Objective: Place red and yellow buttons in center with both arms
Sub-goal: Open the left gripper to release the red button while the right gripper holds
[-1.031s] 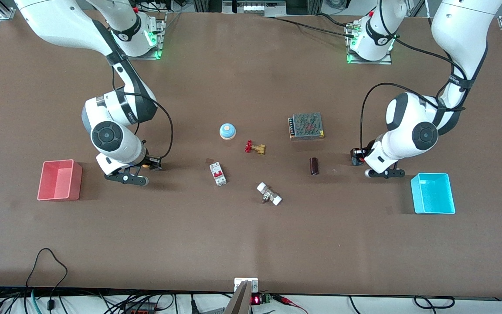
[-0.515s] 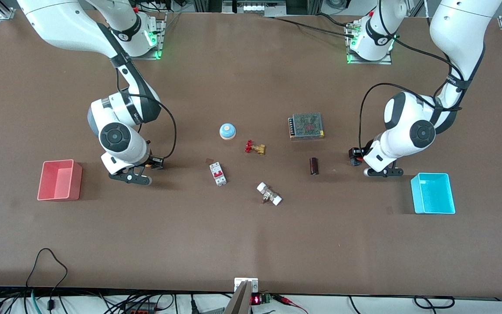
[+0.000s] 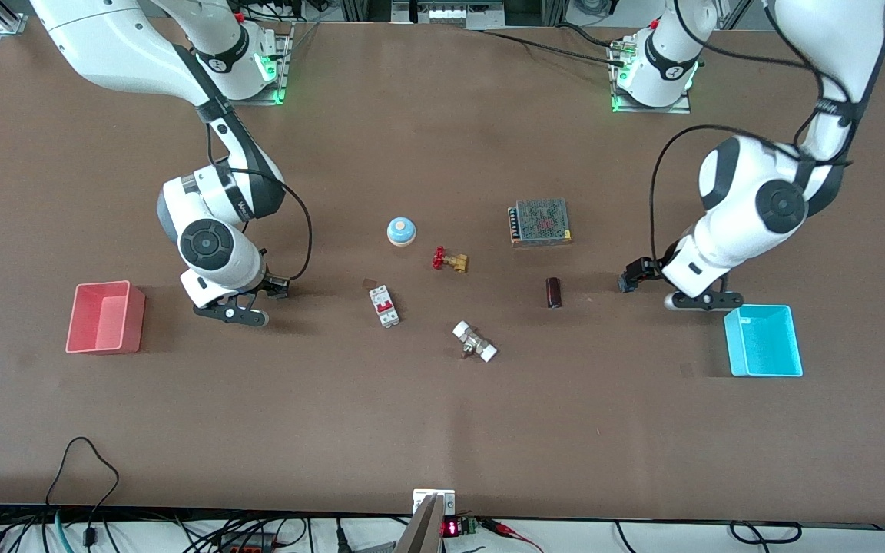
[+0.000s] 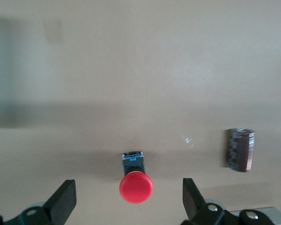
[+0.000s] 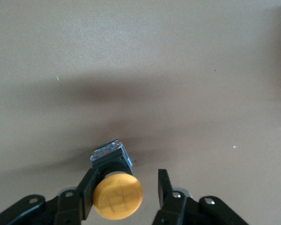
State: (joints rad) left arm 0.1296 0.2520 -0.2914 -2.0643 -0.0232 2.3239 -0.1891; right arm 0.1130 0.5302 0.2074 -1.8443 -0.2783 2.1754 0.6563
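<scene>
The red button (image 4: 136, 186) lies on its side on the brown tabletop (image 3: 442, 399), cap toward the left wrist camera. My left gripper (image 4: 128, 194) is open wide and hangs above it, touching nothing. In the front view the left gripper (image 3: 694, 301) is over the table beside the cyan bin, and the wrist hides the red button. The orange-yellow button (image 5: 117, 196) sits between the fingers of my right gripper (image 5: 127, 180). One finger (image 5: 89, 180) rests against the button's neck and the other stands clear of the cap. In the front view the right gripper (image 3: 229, 311) is low near the pink bin.
A pink bin (image 3: 134, 316) stands at the right arm's end and a cyan bin (image 3: 730, 342) at the left arm's end. Mid-table lie a blue-domed button (image 3: 401, 230), a brass valve (image 3: 450, 259), a breaker (image 3: 385, 306), a white-ended fitting (image 3: 475, 342), a dark cylinder (image 3: 554, 292) and a meshed box (image 3: 540, 221).
My left gripper has risen and drawn back toward the cyan bin, leaving the red button on the table. My right arm has shifted slightly toward the table's middle.
</scene>
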